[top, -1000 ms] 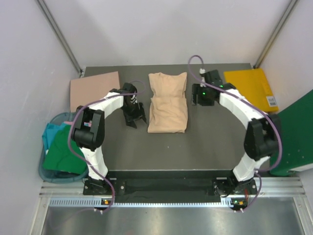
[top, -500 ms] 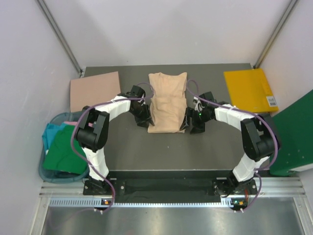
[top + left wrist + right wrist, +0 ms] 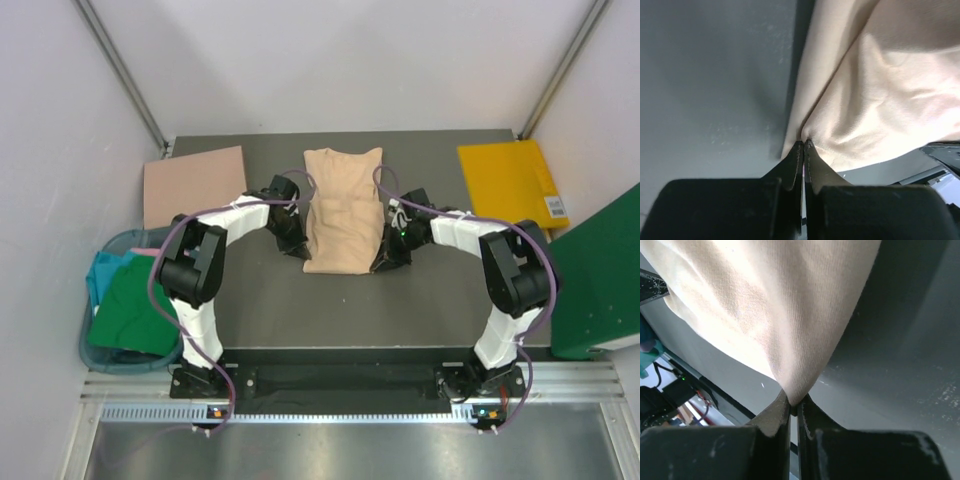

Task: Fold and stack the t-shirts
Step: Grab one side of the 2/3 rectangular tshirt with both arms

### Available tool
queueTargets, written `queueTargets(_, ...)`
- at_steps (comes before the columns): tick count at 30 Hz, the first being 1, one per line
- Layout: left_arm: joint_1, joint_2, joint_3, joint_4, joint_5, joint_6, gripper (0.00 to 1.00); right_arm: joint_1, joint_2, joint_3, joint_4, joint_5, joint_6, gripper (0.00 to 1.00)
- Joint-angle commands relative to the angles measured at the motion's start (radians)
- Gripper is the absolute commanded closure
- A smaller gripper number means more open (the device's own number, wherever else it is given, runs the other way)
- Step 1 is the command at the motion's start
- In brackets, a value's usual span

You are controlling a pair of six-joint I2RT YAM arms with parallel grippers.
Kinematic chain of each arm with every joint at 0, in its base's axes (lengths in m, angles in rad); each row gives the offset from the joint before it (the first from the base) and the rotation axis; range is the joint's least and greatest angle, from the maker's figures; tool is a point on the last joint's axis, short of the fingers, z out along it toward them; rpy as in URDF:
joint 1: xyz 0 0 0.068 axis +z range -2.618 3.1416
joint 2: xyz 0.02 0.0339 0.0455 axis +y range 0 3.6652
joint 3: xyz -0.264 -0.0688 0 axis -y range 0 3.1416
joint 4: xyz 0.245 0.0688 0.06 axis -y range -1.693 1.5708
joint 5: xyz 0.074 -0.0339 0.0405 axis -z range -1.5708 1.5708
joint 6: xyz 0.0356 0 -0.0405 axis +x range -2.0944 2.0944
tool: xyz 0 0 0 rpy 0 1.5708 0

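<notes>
Beige shirt (image 3: pixel 343 212), folded lengthwise, lies at the centre of the table (image 3: pixel 300 310). The left gripper (image 3: pixel 804 145) is clamped on its near corner at 7 o'clock and the right gripper (image 3: pixel 794 407) on the near corner at 5 o'clock, with the cloth drawn to a peak in each. A pink shirt (image 3: pixel 193 183) lies flat at 10 o'clock, a yellow item (image 3: pixel 512 182) at 2 o'clock, and a green shirt (image 3: pixel 135 315) sits in a bin (image 3: pixel 88 345) at 8 o'clock.

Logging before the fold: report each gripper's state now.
Left gripper: shut on the beige t-shirt, at its left side.
Right gripper: shut on the same shirt, at its right side.
</notes>
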Motion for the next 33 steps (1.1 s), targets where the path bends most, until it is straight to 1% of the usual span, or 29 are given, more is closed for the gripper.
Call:
queueTargets(1, -0.007, -0.134, -0.061, -0.019, -0.043, -0.005, 1.0, 0.007, -0.057, 0.034, -0.12, 0.024, -0.076, 1.0)
queueTargets(2, -0.008, -0.196, -0.075, -0.018, -0.057, -0.008, 1.0, 0.006, -0.072, 0.033, -0.129, 0.038, -0.09, 1.0)
queueTargets(5, -0.007, -0.258, -0.098, -0.042, -0.086, 0.002, 1.0, 0.007, -0.09, 0.03, -0.147, 0.047, -0.108, 1.0)
queueTargets(11, -0.019, -0.327, -0.212, -0.001, -0.03, 0.009, 1.0, 0.007, -0.057, 0.025, -0.152, 0.017, -0.122, 1.0)
queueTargets(14, -0.024, -0.303, -0.247, -0.047, -0.039, 0.01, 1.0, 0.007, -0.046, 0.025, -0.155, 0.01, -0.131, 1.0)
queueTargets(18, -0.031, -0.289, -0.305, -0.059, -0.037, 0.003, 1.0, 0.007, -0.04, 0.015, -0.157, 0.003, -0.14, 0.99)
queueTargets(23, -0.059, -0.259, -0.307, -0.064, -0.045, -0.007, 1.0, 0.007, -0.035, 0.004, -0.18, -0.016, -0.168, 1.0)
queueTargets(27, -0.094, -0.265, -0.273, -0.077, -0.048, -0.014, 1.0, 0.009, -0.058, -0.004, -0.218, -0.036, -0.196, 1.0)
queueTargets(33, -0.137, -0.33, -0.191, -0.163, -0.054, -0.037, 1.0, 0.01, -0.15, -0.001, -0.318, -0.083, -0.238, 1.0)
